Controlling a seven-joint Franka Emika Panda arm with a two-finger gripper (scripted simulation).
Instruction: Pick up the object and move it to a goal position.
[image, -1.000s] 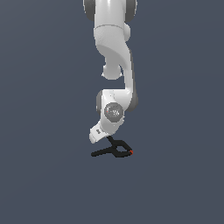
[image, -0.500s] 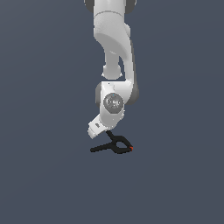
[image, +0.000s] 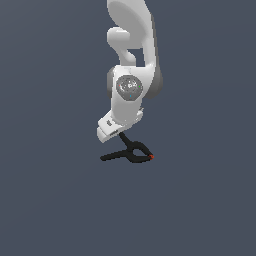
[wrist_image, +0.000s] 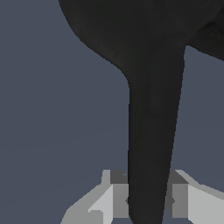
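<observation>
The black spring clamp hangs just under the white hand in the exterior view, its orange-red tip pointing to the exterior view's right and one thin handle to the left. My gripper is shut on its upper handle. In the wrist view the black handle fills the middle and runs down between my two grey fingers, which press on it from both sides around the gripper's grip point. The clamp's jaws are not visible in the wrist view.
A plain dark grey-blue ground lies all around. The white arm rises above the hand to the frame's upper edge. No other objects show.
The hand and the clamp in it have moved upward in the exterior view, step by step over both earlier frames. The grip has stayed the same.
</observation>
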